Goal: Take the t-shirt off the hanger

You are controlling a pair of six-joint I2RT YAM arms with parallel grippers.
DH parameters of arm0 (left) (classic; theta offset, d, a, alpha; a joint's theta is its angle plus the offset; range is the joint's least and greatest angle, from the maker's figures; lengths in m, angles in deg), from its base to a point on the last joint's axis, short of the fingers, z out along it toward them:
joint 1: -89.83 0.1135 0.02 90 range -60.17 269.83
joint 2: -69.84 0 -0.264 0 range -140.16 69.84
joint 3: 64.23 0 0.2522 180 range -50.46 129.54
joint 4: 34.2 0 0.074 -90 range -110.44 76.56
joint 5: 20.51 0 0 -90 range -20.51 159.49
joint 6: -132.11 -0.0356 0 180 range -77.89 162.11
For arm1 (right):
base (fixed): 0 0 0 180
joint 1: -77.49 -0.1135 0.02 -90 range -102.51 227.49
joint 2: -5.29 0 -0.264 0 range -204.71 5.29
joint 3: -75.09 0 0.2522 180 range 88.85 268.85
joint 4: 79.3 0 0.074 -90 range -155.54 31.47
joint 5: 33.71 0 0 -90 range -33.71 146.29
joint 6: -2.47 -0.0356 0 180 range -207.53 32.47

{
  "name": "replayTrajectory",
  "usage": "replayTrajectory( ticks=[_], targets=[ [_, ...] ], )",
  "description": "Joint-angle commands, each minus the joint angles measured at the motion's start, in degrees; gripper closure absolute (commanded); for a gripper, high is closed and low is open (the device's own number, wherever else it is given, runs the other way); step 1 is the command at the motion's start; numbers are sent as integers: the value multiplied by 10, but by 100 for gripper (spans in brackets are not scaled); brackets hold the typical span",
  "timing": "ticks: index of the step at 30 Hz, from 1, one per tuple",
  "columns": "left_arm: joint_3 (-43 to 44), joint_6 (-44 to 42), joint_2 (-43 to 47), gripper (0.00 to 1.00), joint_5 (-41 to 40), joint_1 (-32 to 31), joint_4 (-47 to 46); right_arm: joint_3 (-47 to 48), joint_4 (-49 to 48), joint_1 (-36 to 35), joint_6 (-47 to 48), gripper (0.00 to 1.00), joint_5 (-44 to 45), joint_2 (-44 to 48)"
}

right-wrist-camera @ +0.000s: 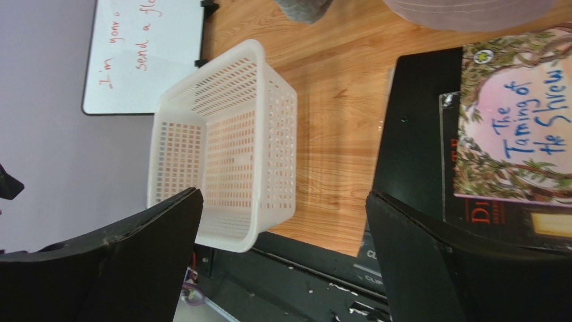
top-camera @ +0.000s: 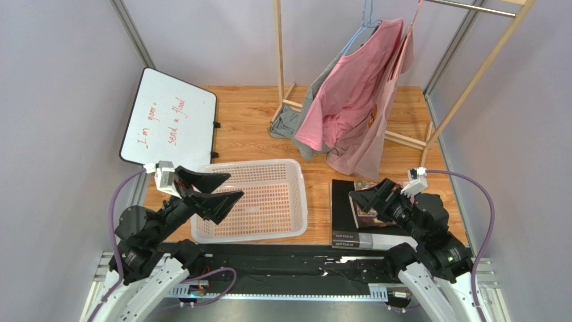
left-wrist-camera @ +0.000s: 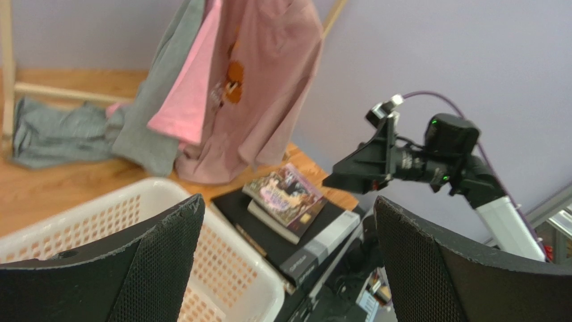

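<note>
A bright pink t-shirt (top-camera: pixel 349 94) hangs on a blue hanger (top-camera: pixel 362 23) from the wooden rack (top-camera: pixel 278 54) at the back of the table. A grey shirt (top-camera: pixel 295 117) and a dusty pink shirt (top-camera: pixel 376 137) hang beside it, and their hems reach the table. The left wrist view also shows the bright pink shirt (left-wrist-camera: pixel 191 87). My left gripper (top-camera: pixel 231 186) is open and empty above the white basket (top-camera: pixel 300 194), far from the shirts. My right gripper (top-camera: pixel 362 196) is open and empty above the books, also short of the shirts.
A whiteboard (top-camera: pixel 168 121) with red writing leans at the back left. A paperback (right-wrist-camera: pixel 517 134) lies on stacked black boxes (top-camera: pixel 344 215) at the front right. The rack's slanted legs (top-camera: pixel 470 87) stand at the right rear. Walls close in on both sides.
</note>
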Motion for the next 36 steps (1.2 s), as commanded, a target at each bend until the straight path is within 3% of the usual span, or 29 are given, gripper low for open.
replayTrajectory(
  ticks=[1,5,10,16,20,24,29,32,36],
  targets=[
    [44,8,36,1,-33,3,117,47,49,-1,45,0,40,1],
    [31,64,94,1,-61,3,151,110,78,-1,87,0,62,-27],
    [26,64,144,1,-64,3,162,185,97,-1,135,0,120,-65],
    [65,53,49,1,-46,3,219,341,125,-1,207,1,198,-165],
    [52,55,-3,2,-2,3,197,422,89,-1,230,1,261,-226],
    [61,54,-63,5,48,3,163,533,83,-1,281,0,356,-354],
    [66,54,-95,11,93,3,159,688,83,7,318,1,366,-530],
    [74,43,-98,13,99,3,170,729,55,23,333,5,352,-591],
    [77,34,-99,16,104,3,175,815,59,80,319,25,284,-660]
  ],
)
